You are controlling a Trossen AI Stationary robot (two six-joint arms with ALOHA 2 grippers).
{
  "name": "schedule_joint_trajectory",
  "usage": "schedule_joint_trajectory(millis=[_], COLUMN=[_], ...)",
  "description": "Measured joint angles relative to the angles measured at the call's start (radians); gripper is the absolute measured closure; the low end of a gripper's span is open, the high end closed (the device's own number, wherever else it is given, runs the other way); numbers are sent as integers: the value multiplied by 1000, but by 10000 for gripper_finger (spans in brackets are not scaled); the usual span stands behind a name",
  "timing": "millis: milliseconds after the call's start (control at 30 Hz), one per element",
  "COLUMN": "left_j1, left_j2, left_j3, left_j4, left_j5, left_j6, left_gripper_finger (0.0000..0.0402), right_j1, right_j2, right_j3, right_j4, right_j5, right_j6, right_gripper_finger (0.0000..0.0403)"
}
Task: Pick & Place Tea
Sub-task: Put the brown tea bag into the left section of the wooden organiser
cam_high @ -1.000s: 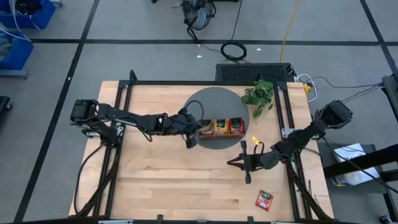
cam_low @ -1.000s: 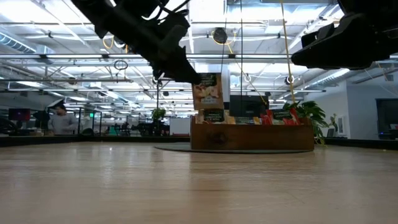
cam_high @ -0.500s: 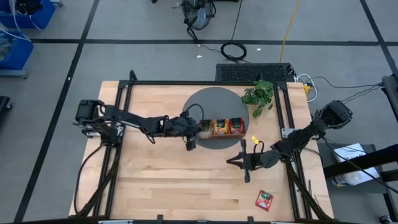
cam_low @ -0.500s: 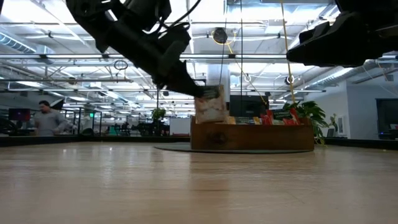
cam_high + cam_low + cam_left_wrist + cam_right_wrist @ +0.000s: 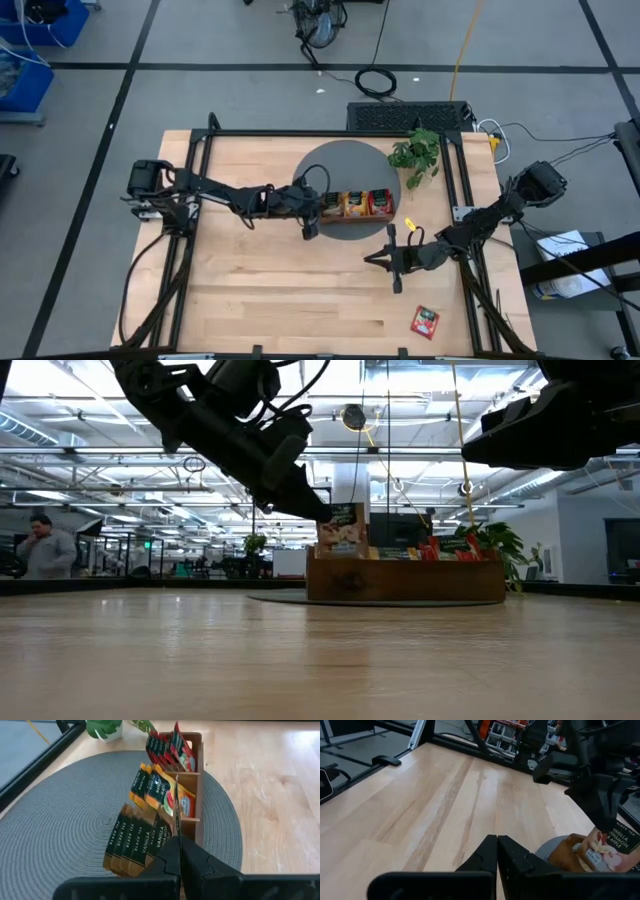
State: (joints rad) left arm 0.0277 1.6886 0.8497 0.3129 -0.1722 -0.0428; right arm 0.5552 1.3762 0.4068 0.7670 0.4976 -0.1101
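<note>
Tea sachet (image 5: 341, 530): pinched edge-on by left gripper (image 5: 176, 837), held above left end compartment of wooden tray (image 5: 405, 580). Step judged: placing; next calls for lowering among sachets already filed, then release. Red sachet (image 5: 425, 321) loose near table's front edge. Right gripper (image 5: 497, 840): pressed together, empty, waiting mid-table. Tray depth, slot clearance hidden.

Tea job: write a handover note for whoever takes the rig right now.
Left gripper: shut on a pale tea sachet, held upright over the left end of the wooden tray.
Right gripper: shut, empty, waiting over bare table in front of the tray.
Done: orange sachets and red sachets stand in the tray.
Left: seat the held sachet; fetch the red sachet lying near the table's front right corner.
</note>
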Motion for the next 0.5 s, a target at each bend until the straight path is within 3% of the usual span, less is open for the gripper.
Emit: schedule_joint_trajectory(millis=[500], left_j1=[-4], left_j2=[72], left_j3=[0], left_j4=[1], left_j5=[16], left_j6=[-12], left_gripper_finger=[400], right_j1=[-4], right_j2=[0], right_j3=[0], right_j4=[22], right_j5=[-1], right_j6=[1], right_gripper_finger=[402])
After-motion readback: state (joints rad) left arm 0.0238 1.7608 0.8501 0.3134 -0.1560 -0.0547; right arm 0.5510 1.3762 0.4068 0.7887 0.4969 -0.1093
